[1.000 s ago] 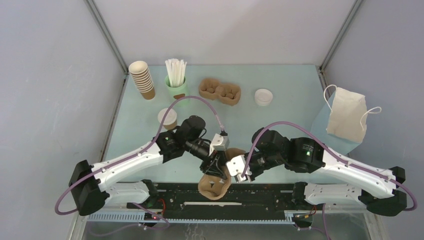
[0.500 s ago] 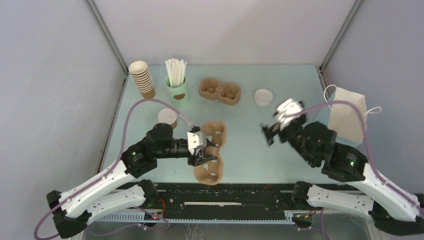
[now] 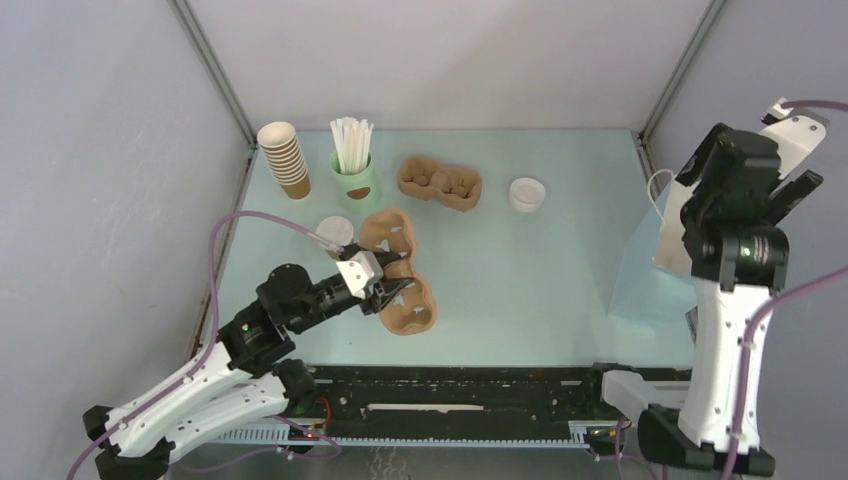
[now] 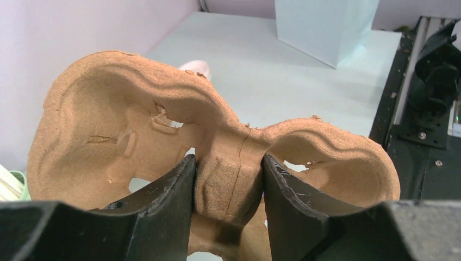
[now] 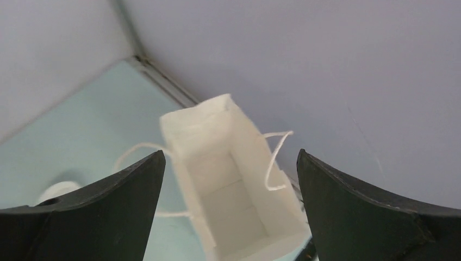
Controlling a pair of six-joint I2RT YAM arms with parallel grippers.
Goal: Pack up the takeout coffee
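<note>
The takeout coffee (image 3: 335, 231), a small brown cup with a white lid, stands left of centre. My left gripper (image 3: 392, 288) (image 4: 228, 163) is shut on the middle ridge of a brown two-slot pulp carrier (image 3: 392, 232) (image 4: 108, 125), which is held tilted right beside the cup. Both slots are empty. My right gripper (image 5: 228, 157) is open and empty, raised high at the far right (image 3: 748, 175) over an open white paper bag (image 5: 239, 196).
A second pulp carrier (image 3: 440, 183) and a loose white lid (image 3: 527, 193) lie at the back. A stack of lidless brown cups (image 3: 283, 158) and a mint-green cup of straws (image 3: 352, 165) stand back left. The side of the white bag (image 3: 690, 235) looks light blue.
The right gripper let go of the carrier, opened wide and swung up to the far right over the white bag. The left gripper carried the carrier from the near edge toward the cup.
</note>
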